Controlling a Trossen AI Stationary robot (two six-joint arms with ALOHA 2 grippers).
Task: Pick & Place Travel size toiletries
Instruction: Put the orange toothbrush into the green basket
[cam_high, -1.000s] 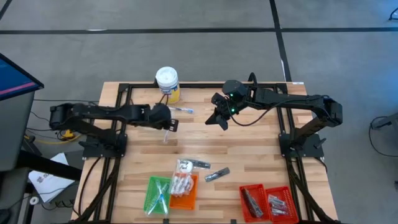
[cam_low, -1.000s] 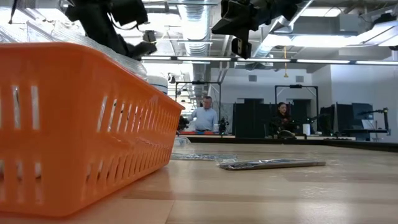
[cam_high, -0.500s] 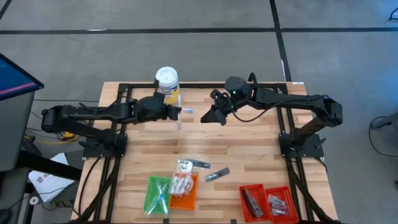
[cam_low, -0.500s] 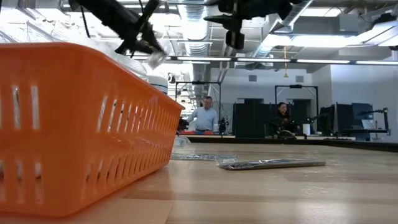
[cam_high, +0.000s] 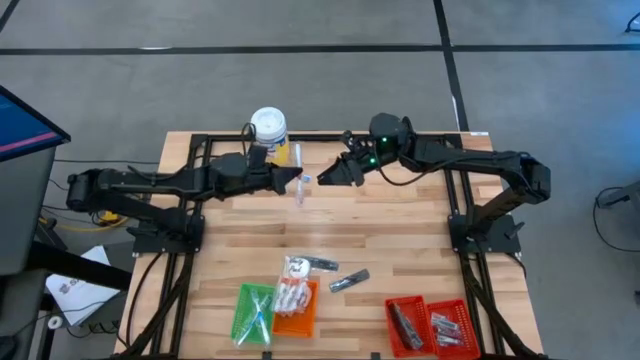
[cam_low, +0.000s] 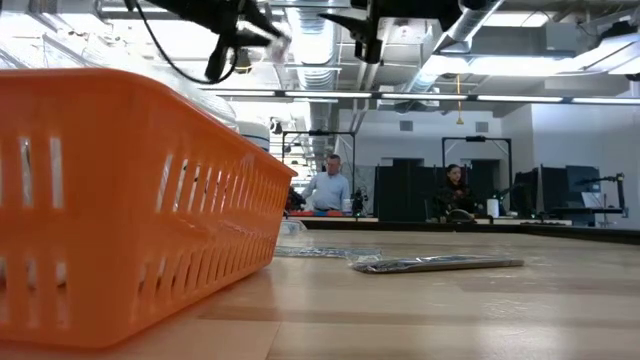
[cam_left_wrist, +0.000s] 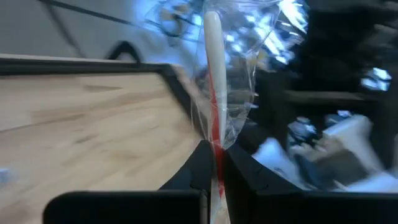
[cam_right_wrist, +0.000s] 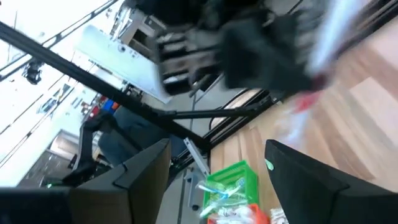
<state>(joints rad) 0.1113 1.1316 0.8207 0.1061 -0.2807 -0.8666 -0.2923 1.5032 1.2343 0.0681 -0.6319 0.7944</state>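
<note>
Over the far middle of the table my left gripper (cam_high: 292, 181) is shut on a thin clear-wrapped stick (cam_left_wrist: 214, 74) with a white and red core, one of the travel size toiletries. My right gripper (cam_high: 330, 174) hovers close to the stick's right, open, with nothing between its fingers (cam_right_wrist: 147, 168). Its wrist view looks at the left gripper and the stick (cam_right_wrist: 339, 34), both blurred. Two dark tubes (cam_high: 320, 265) (cam_high: 348, 281) lie flat on the wood toward the near edge. My left gripper pinches the wrapped stick between its two fingers (cam_left_wrist: 200, 168), on its lower stretch (cam_left_wrist: 215, 152). The fingers reach in about level from the table's left. The stick juts out past the fingertips and is lifted clear of the table, its clear wrap loose around it.
A white-lidded tub with a yellow label (cam_high: 268, 126) stands at the far edge, just behind the left gripper. Near the front edge are a green tray (cam_high: 252, 312), an orange tray (cam_high: 296, 306) holding packets, and two red trays (cam_high: 430, 325). People sit in the room beyond.
My left gripper has risen and swung toward the far edge and the right, tipping from pointing down to nearly level, with the stick carried along clear of the table. My right gripper has opened wide, tipped up toward level and turned toward the left gripper.
</note>
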